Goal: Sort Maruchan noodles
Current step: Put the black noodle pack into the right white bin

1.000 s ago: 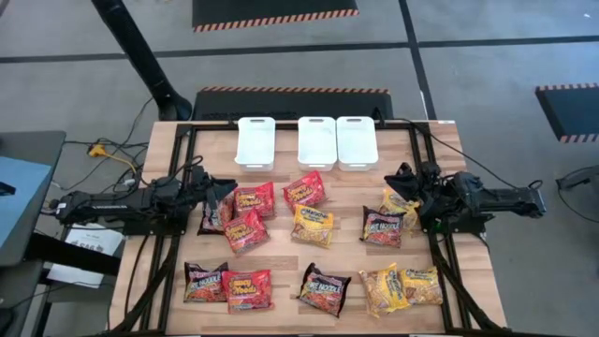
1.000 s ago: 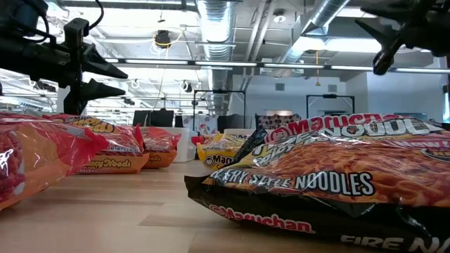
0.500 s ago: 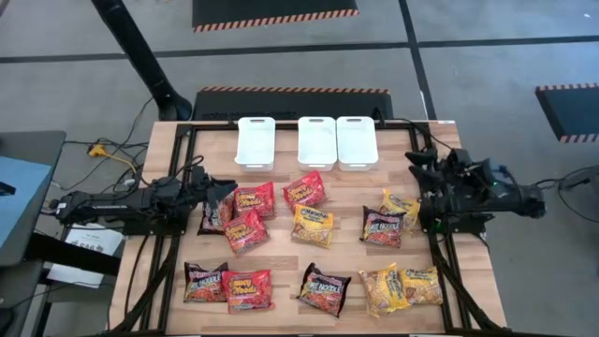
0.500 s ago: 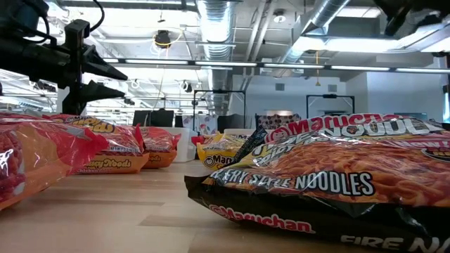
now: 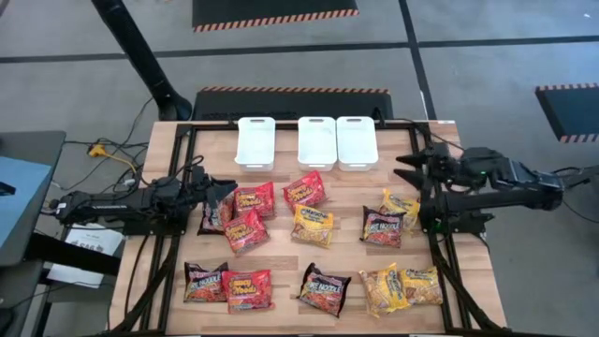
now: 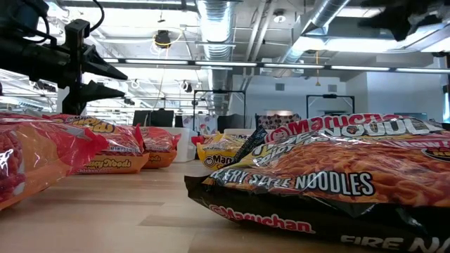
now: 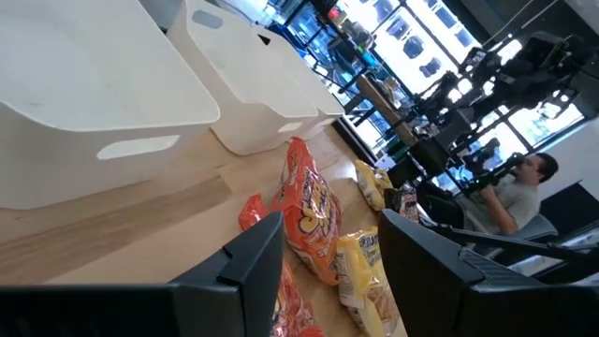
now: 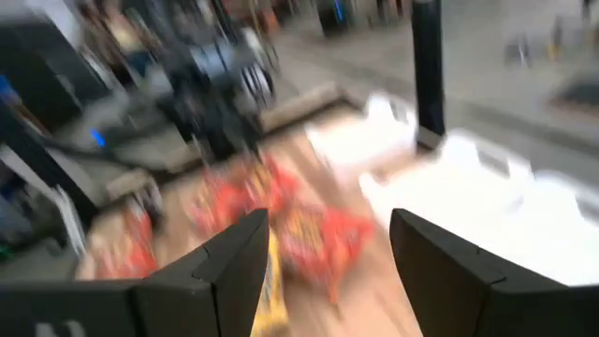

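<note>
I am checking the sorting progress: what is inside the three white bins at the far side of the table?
The high view shows all three white bins with bare white floors, no packet inside. Nothing covers them.

Red, yellow and dark brown Maruchan noodles point(image 5: 312, 225) spread across pale wooden table point(image 5: 356, 187). Three white bins point(image 5: 317, 142) at twelve o'clock, between black frame rails point(image 5: 281, 124).
</note>
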Tool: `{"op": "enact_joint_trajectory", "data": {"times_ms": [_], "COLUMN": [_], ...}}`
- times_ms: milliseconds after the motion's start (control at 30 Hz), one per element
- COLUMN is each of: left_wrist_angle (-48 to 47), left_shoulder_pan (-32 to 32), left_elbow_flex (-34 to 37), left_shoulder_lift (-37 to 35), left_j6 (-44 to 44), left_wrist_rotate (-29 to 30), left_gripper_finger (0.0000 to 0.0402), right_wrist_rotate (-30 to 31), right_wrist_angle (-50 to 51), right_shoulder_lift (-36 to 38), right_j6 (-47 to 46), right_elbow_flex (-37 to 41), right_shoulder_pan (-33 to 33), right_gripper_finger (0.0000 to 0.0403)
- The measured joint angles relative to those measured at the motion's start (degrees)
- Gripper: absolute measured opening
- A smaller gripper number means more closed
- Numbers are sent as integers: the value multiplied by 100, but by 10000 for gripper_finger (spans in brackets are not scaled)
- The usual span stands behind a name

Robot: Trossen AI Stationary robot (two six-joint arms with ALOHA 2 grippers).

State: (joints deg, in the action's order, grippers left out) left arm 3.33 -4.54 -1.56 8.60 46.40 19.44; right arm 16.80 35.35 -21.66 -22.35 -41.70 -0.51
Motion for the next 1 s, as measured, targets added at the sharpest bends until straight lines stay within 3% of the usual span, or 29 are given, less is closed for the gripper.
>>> {"op": "enact_joint_trajectory", "data": {"times_ms": [167,700,1000], "left_wrist_angle": [0,-225,-229], "left_shoulder_pan": [0,0,0], "left_elbow_flex": [0,0,0], "left_shoulder_lift": [0,0,0], "left_j6": [-3,68,80], "left_wrist_rotate": [-2,-130,-136], "left_gripper_finger": [164,164,164], "right_wrist_rotate": [-308,-1588,-1705], "right_wrist_angle": [752,1513,1570], "right_shoulder_lift": [-632,-2232,-3154], "right_j6": [-600,-1472,-1496], "right_elbow_flex": [-165,-174,-176], "right_shoulder_pan": [0,2,1], "right_gripper_finger": [250,250,250]}}
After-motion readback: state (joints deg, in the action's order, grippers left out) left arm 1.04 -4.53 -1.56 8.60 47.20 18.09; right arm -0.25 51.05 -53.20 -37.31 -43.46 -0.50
